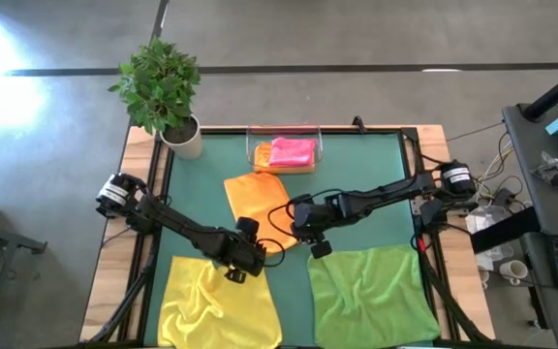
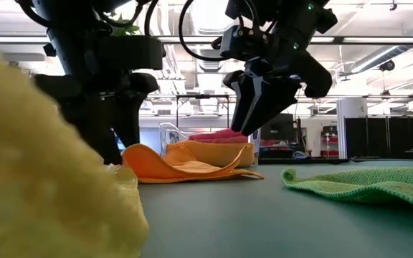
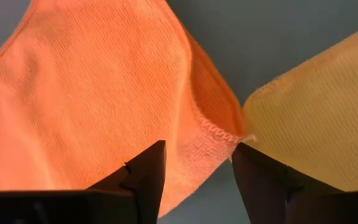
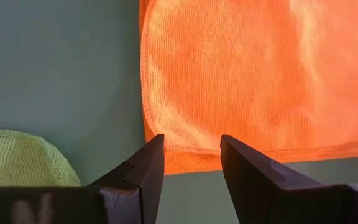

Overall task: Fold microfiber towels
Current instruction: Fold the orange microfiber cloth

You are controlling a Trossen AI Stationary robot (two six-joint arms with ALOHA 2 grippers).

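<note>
An orange microfiber towel (image 1: 257,202) lies spread on the green mat (image 1: 356,174), one edge raised in a fold (image 2: 192,159). A rumpled yellow towel (image 1: 216,305) lies at the near left and a green towel (image 1: 371,296) at the near right. My left gripper (image 3: 197,146) is open, its fingers on either side of the orange towel's near corner (image 3: 215,132), close to the yellow towel (image 3: 316,124). My right gripper (image 4: 191,138) is open just above the orange towel's right edge (image 4: 185,148). My left gripper slants down over the orange towel's near corner, with that corner between its open fingers (image 3: 145,171). I cannot tell whether the fingers touch the cloth.
A clear tray (image 1: 285,155) at the mat's far edge holds a folded pink towel on a folded orange one. A potted plant (image 1: 163,92) stands at the far left corner. Bare mat (image 1: 294,291) runs between the yellow and green towels.
</note>
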